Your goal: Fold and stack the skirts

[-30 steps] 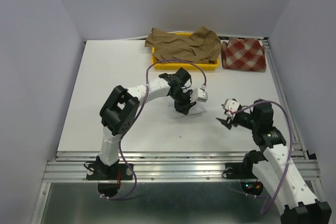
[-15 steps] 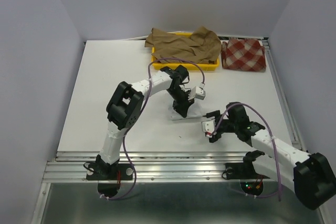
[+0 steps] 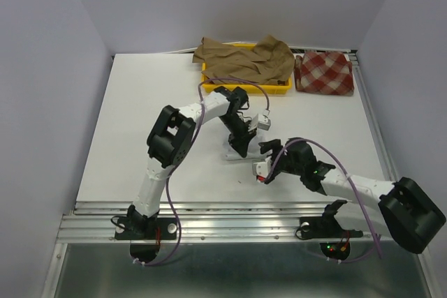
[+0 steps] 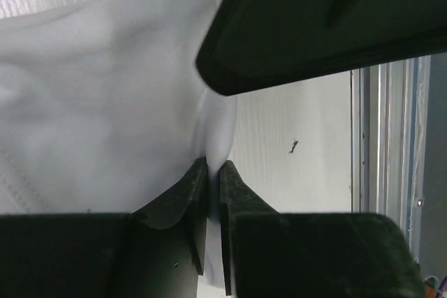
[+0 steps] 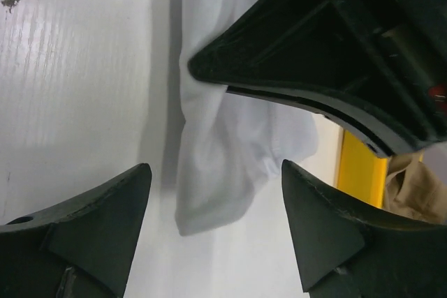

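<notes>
White skirt mid-fold: my left gripper pinches its cloth; my right gripper, agape at its 4 o'clock (nothing held), should probably grab the free corner next.

The white desk carries a yellow tray at its far edge. A checked skirt lies folded just right of the tray. A white skirt lies crumpled near the centre. A small dark speck marks the surface beside it.
</notes>
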